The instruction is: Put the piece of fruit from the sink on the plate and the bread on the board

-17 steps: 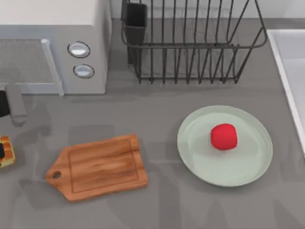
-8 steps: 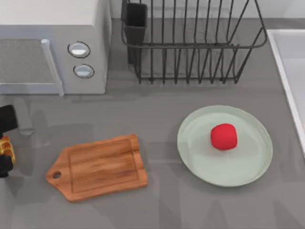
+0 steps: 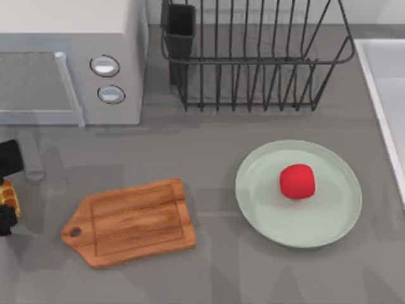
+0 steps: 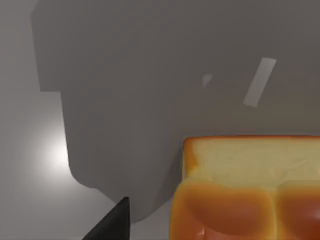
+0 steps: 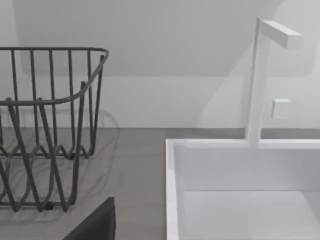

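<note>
**Fruit placed, bread in the open claw at the far left**

The piece of fruit (image 3: 297, 182) sits on the plate (image 3: 259, 209), close to the plate's centre, so that half of the job looks finished. The sink (image 3: 383, 88) lies along the right edge of the tabletop (image 3: 215, 278), well apart from the plate.

The bread (image 3: 7, 195) is at the tabletop's left edge, between the dark fingers of the left claw (image 3: 6, 193), which appears still open around it; the left wrist view shows its glossy top and pale side close up (image 4: 240, 190). It still seems to rest on the surface. The board (image 3: 130, 221) lies bare just right of it, handle toward the left.

What remains, by my reading, is gripping the bread, carrying it rightward onto the board and letting go. The right arm looks parked near the sink (image 5: 240, 190); whether its claw is wide or narrow, I cannot tell.
</note>
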You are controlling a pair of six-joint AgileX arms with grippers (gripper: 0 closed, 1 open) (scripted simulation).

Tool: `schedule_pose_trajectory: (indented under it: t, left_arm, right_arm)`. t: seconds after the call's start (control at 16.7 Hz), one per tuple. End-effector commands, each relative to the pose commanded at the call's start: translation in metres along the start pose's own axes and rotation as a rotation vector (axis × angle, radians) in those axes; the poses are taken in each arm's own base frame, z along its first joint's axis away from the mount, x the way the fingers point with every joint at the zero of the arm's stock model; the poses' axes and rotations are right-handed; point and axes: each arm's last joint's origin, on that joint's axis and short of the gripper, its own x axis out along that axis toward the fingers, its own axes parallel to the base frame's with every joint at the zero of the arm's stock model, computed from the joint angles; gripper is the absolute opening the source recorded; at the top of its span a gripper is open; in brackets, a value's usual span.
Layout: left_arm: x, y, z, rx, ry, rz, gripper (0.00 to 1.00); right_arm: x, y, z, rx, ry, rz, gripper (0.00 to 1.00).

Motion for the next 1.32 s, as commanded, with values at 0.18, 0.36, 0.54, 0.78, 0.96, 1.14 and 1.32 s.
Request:
schedule_pose_trajectory:
  t: [0.18, 0.36, 0.54, 0.78, 0.96, 1.14, 1.32]
  left_arm:
    - [0.0, 0.0, 0.0, 0.0, 0.0, 0.0, 0.32]
    - [0.0, 0.0, 0.0, 0.0, 0.0, 0.0, 0.1]
    - [0.0, 0.0, 0.0, 0.0, 0.0, 0.0, 0.0]
    - [0.0, 0.0, 0.0, 0.0, 0.0, 0.0, 0.0]
    - [-0.012, -0.002, -0.002, -0.013, -0.002, 0.0, 0.0]
    - [-0.017, -0.005, -0.004, -0.01, 0.006, -0.016, 0.0]
    - [-0.037, -0.008, -0.006, -0.007, 0.019, -0.033, 0.0]
  right_arm:
    - [0.0, 0.0, 0.0, 0.0, 0.0, 0.0, 1.0]
    - [0.0, 0.0, 0.0, 0.0, 0.0, 0.0, 1.0]
    - [0.0, 0.0, 0.0, 0.0, 0.0, 0.0, 1.0]
    - [0.0, 0.0, 0.0, 0.0, 0.0, 0.0, 1.0]
    - [0.0, 0.0, 0.0, 0.0, 0.0, 0.0, 1.0]
    - [0.0, 0.0, 0.0, 0.0, 0.0, 0.0, 1.0]
    - [0.0, 0.0, 0.0, 0.0, 0.0, 0.0, 1.0]
